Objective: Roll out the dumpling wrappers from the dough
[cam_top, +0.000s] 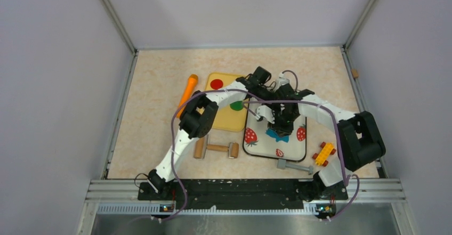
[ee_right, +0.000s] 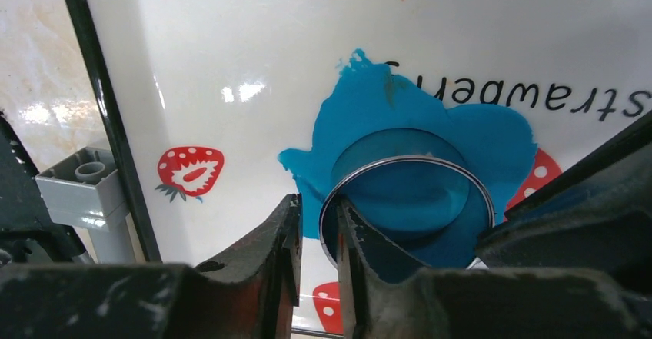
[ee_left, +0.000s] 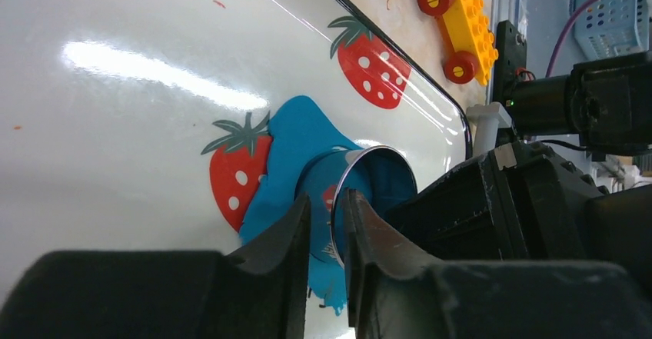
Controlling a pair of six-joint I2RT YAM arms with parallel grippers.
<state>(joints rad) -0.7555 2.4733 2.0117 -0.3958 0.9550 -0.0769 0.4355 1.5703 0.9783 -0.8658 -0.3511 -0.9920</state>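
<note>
Dough (cam_top: 278, 135) of soft bright-blue modelling clay lies pressed flat as a ragged-edged patch on a glossy white tray (cam_top: 288, 151) with a black rim and red strawberry prints. The tray sits on the beige marbled tabletop (cam_top: 154, 86), right of centre. A thin round metal ring cutter (ee_right: 404, 147) stands on the dough with blue clay filling its inside, and the patch spreads past it on all sides.

Both arms reach in over the tray and meet at the ring. The left gripper (ee_left: 327, 208) straddles the ring's wall, one finger outside and one inside. Its jaws are slightly parted, and a dark sliver of gap shows beside the metal. The right gripper (ee_right: 317, 208) straddles the rim at another spot in the same way, narrowly apart with the wall between its fingers.

Left of the tray lies a yellow rectangular board (cam_top: 226, 120) carrying a red disc (cam_top: 216, 83) and a green disc (cam_top: 236, 106). An orange handle-like tool (cam_top: 187, 92) rests beside the board, and a wooden rolling pin (cam_top: 216, 148) lies in front of it. A yellow toy brick car with red wheels (cam_top: 324, 154) and a grey plastic piece (cam_top: 292, 165) lie near the tray's near right corner.
</note>
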